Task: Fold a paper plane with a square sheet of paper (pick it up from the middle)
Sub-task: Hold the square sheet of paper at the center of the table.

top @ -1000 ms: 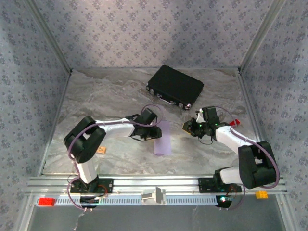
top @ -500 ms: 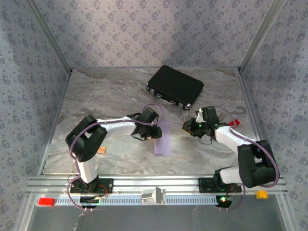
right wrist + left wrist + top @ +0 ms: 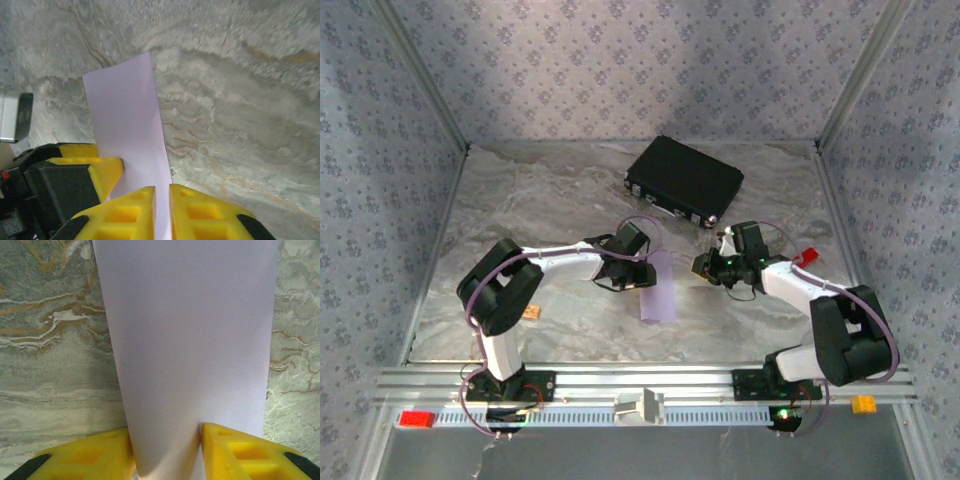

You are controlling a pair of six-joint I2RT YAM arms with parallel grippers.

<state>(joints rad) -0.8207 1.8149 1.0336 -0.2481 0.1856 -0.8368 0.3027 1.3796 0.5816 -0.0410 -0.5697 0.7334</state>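
Observation:
The square sheet of paper (image 3: 658, 292) shows as a narrow pale lilac strip on the marble table, near the middle. In the left wrist view the paper (image 3: 190, 340) curves up between my yellow fingers. My left gripper (image 3: 640, 272) (image 3: 167, 452) is part open, with its near end between the fingers. My right gripper (image 3: 701, 265) (image 3: 162, 205) hovers just right of the strip, its jaws shut to a thin slit. Lilac paper (image 3: 125, 115) lies beyond that slit, and the left gripper's finger (image 3: 102, 170) shows beside it. No folded paper plane is in view.
A black case (image 3: 684, 180) lies at the back, right of centre. A small tan block (image 3: 531, 312) sits by the left arm's elbow. A red piece (image 3: 807, 256) lies behind the right arm. Patterned walls enclose the table, and a metal rail (image 3: 570, 382) runs along the front.
My right gripper has slid left toward the paper strip and its jaws have narrowed a little. The left gripper and paper have barely moved.

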